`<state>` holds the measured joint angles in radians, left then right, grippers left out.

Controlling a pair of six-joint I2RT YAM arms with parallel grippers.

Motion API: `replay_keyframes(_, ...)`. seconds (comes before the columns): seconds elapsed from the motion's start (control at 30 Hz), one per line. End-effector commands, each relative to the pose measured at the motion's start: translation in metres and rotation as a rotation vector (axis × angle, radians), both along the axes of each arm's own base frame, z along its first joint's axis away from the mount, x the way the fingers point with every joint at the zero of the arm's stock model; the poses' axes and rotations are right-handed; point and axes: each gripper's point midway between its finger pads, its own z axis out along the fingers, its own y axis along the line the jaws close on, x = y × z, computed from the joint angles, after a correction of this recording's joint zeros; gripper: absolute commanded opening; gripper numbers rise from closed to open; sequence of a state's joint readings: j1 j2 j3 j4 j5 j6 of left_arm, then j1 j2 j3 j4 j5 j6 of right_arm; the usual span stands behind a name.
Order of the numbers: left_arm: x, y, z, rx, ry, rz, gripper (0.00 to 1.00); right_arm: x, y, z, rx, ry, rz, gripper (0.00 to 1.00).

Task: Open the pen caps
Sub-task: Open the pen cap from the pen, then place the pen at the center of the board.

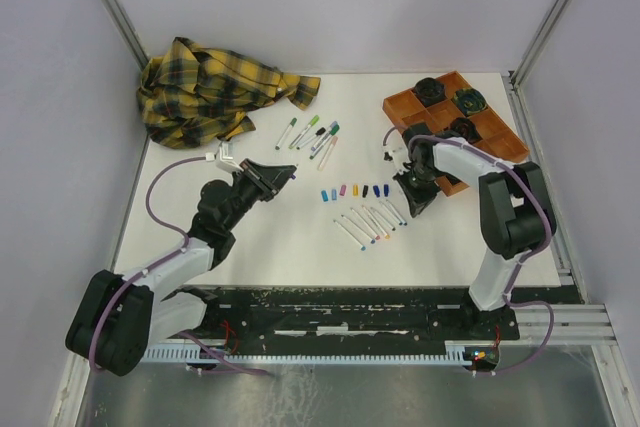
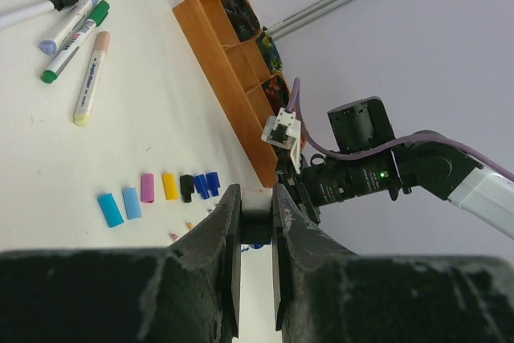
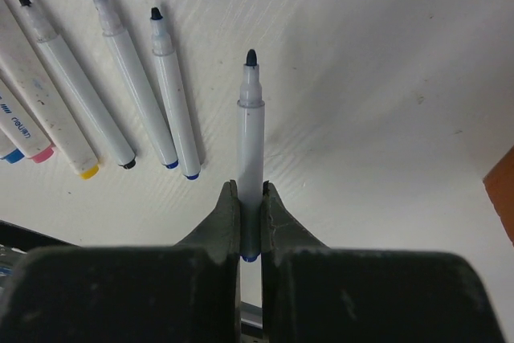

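Observation:
A row of loose pen caps in light blue, pink, yellow, black and blue lies mid-table, and shows again in the left wrist view as pen caps. My left gripper hangs above the table left of them. Its jaws are shut on a short dark cap. My right gripper is low at the right end of the uncapped pens. In its wrist view the right gripper is shut on a white pen with a bare dark tip and a blue end.
Several capped pens lie behind the row, seen also as capped pens. An orange tray with dark round objects stands back right, next to the right arm. A yellow plaid cloth lies back left. Several uncapped pens lie left of the held one.

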<state>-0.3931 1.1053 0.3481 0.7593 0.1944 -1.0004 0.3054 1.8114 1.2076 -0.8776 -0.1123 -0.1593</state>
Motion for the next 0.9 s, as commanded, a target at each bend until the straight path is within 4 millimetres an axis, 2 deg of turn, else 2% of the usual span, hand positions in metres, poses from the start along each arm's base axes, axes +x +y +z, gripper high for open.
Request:
replay_keyframes(0.0, -0.004, -0.003, 0.01, -0.048, -0.025, -0.024, 0.03, 0.005, 0.007, 0.004, 0.024, 0.014, -0.02, 0.08)
replay_keyframes(0.2, -0.006, -0.006, 0.006, -0.06, -0.014, -0.045, 0.03, 0.002, 0.007, -0.002, 0.021, 0.046, -0.025, 0.13)
replay_keyframes(0.57, -0.007, -0.009, 0.008, -0.07, -0.017, -0.067, 0.03, -0.001, 0.009, -0.009, 0.02, 0.083, -0.023, 0.21)
replay_keyframes(0.87, -0.009, -0.011, 0.01, -0.076, -0.022, -0.078, 0.03, -0.001, 0.01, -0.009, 0.027, 0.095, -0.022, 0.28)
